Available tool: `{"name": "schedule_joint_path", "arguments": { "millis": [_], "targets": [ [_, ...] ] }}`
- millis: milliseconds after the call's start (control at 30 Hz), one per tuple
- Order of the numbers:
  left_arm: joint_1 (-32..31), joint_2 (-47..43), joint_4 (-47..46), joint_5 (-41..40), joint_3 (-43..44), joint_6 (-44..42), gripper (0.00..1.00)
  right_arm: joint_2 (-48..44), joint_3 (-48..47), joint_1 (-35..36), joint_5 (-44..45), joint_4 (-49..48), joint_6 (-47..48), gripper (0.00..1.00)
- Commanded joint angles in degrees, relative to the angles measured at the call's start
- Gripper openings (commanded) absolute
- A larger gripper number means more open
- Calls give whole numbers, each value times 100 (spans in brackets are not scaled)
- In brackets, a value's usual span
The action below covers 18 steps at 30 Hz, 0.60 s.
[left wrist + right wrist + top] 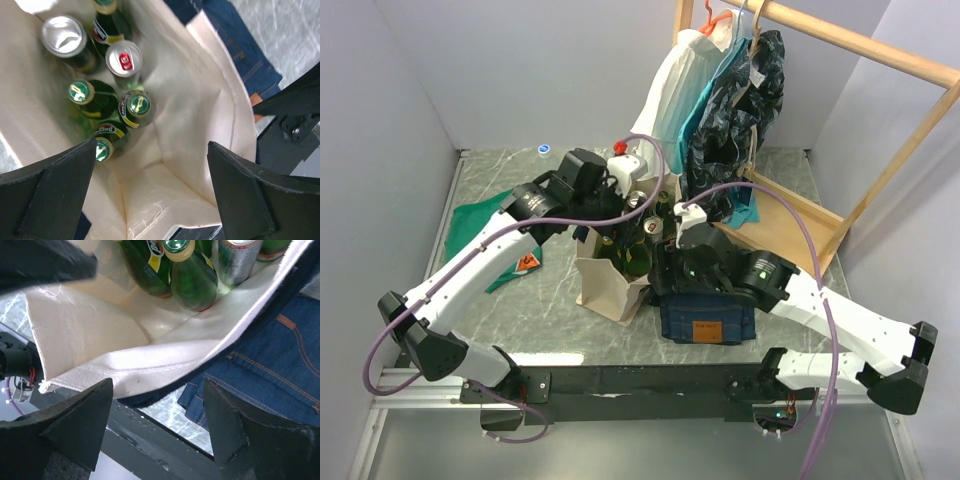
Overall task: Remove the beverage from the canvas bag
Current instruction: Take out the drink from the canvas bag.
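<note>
Beneath the left pincer (151, 145): canvas bag (200, 100), standing upright with its mouth open.

Item 1, left pincer. Spread wide and holding nothing. It hangs over the bag's mouth and points down into it, which I judge to be the line for a straight drop onto one neck.

Item 2, beverages, all inside the bag and well beyond the fingertips. Green bottles (139, 104) with green caps stand upright in a tight cluster. Two cans (124, 57) sit tops up on the far side of that cluster. One bottle cap shows just beside a finger in the wrist view, though deeper in the bag. None has been taken out yet.

Item 3, right pincer (157, 385). Spread and empty. The bag's hemmed rim lies just past its fingertips and is not pinched. It is probably stationed there to steady the soft wall during the lift.

Item 4, jeans (270, 365). Folded on the table to one side of the right pincer, close against the bag.

Handling note: the necks are crowded and the cloth is limp, so a neighbouring bottle may tip.
</note>
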<state>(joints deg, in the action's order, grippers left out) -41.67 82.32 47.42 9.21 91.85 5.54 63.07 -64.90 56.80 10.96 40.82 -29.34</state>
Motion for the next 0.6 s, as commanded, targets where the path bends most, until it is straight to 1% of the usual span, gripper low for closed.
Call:
{"name": "schedule_joint_path", "arguments": {
  "millis": [0, 100, 233, 567],
  "targets": [
    [-69, -138, -75, -103, -290, -106, 97, -233, 31, 68, 371, 137, -37, 79],
    [-69, -182, -171, -244, -536, -106, 97, -278, -13, 60, 617, 216, 7, 80],
    [-69, -147, -312, -148, -738, -80, 98, -199, -75, 60, 749, 348, 43, 80],
    [-87, -24, -857, -8, -889, 70, 98, -49, -180, 69, 837, 269, 104, 80]
  ]
}}
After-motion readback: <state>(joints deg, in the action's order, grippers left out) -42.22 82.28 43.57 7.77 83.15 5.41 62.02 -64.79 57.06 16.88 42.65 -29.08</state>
